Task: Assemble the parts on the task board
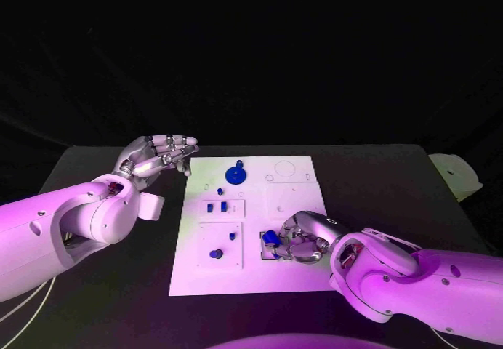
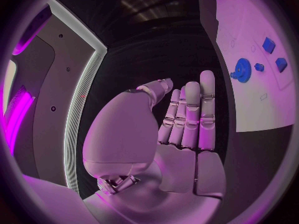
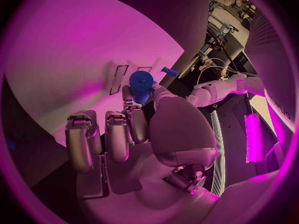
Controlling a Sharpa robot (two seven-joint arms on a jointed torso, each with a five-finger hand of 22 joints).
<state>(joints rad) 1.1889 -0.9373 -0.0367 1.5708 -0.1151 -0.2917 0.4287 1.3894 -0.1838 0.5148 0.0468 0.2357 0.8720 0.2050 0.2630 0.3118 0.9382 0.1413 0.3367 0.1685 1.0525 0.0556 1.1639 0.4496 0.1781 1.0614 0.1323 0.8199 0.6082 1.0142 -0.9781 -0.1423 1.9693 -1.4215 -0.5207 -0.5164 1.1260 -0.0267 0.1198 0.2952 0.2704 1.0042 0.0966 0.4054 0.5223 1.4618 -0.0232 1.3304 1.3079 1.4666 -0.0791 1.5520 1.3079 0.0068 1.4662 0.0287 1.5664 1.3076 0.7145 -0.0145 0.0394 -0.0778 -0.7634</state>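
Holding a small blue part (image 1: 270, 237) in its fingertips, the right hand (image 1: 299, 243) hovers over the board's (image 1: 304, 280) near right area, seemingly to seat it. Left hand (image 1: 157, 155): empty, fingers straight together, parked off the board's far left corner.

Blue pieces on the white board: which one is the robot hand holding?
The small blue part near the board's right front, pinched by the right robot hand. The big round gear and other blue pieces sit untouched.
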